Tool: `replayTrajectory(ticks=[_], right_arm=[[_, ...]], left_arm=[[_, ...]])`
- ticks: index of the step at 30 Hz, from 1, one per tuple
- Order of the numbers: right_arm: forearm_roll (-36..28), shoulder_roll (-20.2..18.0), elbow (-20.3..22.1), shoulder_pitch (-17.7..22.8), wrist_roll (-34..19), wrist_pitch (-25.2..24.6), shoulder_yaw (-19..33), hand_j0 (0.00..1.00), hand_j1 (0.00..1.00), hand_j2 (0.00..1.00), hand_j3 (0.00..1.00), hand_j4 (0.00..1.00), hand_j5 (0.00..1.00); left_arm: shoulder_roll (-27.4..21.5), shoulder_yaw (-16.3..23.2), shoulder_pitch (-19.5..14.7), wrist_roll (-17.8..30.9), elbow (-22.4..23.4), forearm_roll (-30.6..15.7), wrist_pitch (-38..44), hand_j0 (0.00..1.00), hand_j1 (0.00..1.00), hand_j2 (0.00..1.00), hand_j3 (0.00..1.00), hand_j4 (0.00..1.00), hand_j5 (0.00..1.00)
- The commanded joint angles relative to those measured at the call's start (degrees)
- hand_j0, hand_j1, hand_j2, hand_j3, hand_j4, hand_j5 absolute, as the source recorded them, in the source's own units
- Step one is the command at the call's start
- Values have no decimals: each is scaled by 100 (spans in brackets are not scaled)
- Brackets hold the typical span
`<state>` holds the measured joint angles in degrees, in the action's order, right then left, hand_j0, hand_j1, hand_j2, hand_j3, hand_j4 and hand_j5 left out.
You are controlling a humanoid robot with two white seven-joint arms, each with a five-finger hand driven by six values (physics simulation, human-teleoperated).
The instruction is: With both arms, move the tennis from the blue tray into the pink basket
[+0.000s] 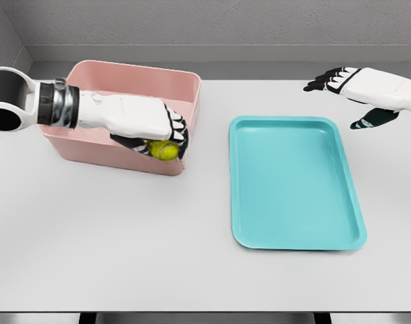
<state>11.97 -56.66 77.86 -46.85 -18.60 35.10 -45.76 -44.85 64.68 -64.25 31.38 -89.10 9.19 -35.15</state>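
Holding the yellow-green tennis ball (pixel 164 150) over the pink plastic basket (pixel 185 88), the left hand (pixel 151 125) should uncurl its fingers (pixel 179 131) gently, low inside the walls. The right hand (pixel 357 91) hovers open-fingered beyond the empty blue tray (pixel 293 182).

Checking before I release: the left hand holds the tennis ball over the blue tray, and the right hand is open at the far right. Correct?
Not quite. The head view shows the left hand holding the tennis ball over the pink basket, not the blue tray. The right hand is open at the far right.
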Motion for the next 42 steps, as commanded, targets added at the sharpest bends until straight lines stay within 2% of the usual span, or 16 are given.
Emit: replayTrajectory(ticks=[1,7,12,19,20,21,22,23,27,30,33,34,35,37,38,42], right_arm=[[-36,-11,1,0,6,-10,6,100,100,100,100,100,100],[-36,-11,1,0,6,-10,6,100,100,100,100,100,100],[-36,-20,10,0,6,-10,6,100,100,100,100,100,100],[-36,-11,19,0,6,-10,6,100,100,100,100,100,100],[-36,-11,19,0,6,-10,6,100,100,100,100,100,100],[-36,-11,19,0,6,-10,6,100,100,100,100,100,100],[-36,-11,19,0,6,-10,6,100,100,100,100,100,100],[-36,-11,19,0,6,-10,6,100,100,100,100,100,100],[-36,-11,19,0,6,-10,6,100,100,100,100,100,100],[-36,-11,19,0,6,-10,6,100,100,100,100,100,100],[-36,-11,19,0,6,-10,6,100,100,100,100,100,100],[-36,-11,19,0,6,-10,6,100,100,100,100,100,100],[-36,-11,19,0,6,-10,6,100,100,100,100,100,100],[-36,-11,28,0,6,-10,6,100,100,100,100,100,100],[-36,-11,28,0,6,-10,6,100,100,100,100,100,100],[-36,-46,28,0,6,-10,6,100,100,100,100,100,100]], left_arm=[[38,-8,-9,9,244,-57,15,51,51,51,51,51,51],[152,-105,-149,-9,938,-49,15,51,51,51,51,51,51],[565,-140,-167,-18,1676,-13,15,51,51,51,51,51,51],[934,-457,-114,-62,2494,-5,15,52,52,52,52,52,52],[943,-457,-105,-62,2511,4,15,56,56,56,56,56,56],[943,-457,-105,-62,2511,-5,15,77,77,77,77,77,77],[934,-457,-97,-70,2503,4,15,95,95,95,95,95,95],[925,-457,-88,-70,2494,4,15,100,100,100,100,100,100],[890,-457,-79,-62,2424,-13,15,100,100,100,100,100,100],[530,-457,-35,-62,1607,-66,15,100,100,100,100,100,100],[-24,-457,-9,-70,912,-400,15,100,100,100,100,100,100],[-260,-483,96,-79,631,-532,15,100,100,100,100,100,100],[-507,-676,255,-246,402,-611,15,100,100,100,100,100,100],[-806,-729,413,-1177,385,-611,15,100,100,100,100,100,100],[-832,-755,562,-1485,385,-611,15,100,100,100,100,100,100],[-1052,-755,729,-1600,385,-602,15,100,100,100,100,100,100]])
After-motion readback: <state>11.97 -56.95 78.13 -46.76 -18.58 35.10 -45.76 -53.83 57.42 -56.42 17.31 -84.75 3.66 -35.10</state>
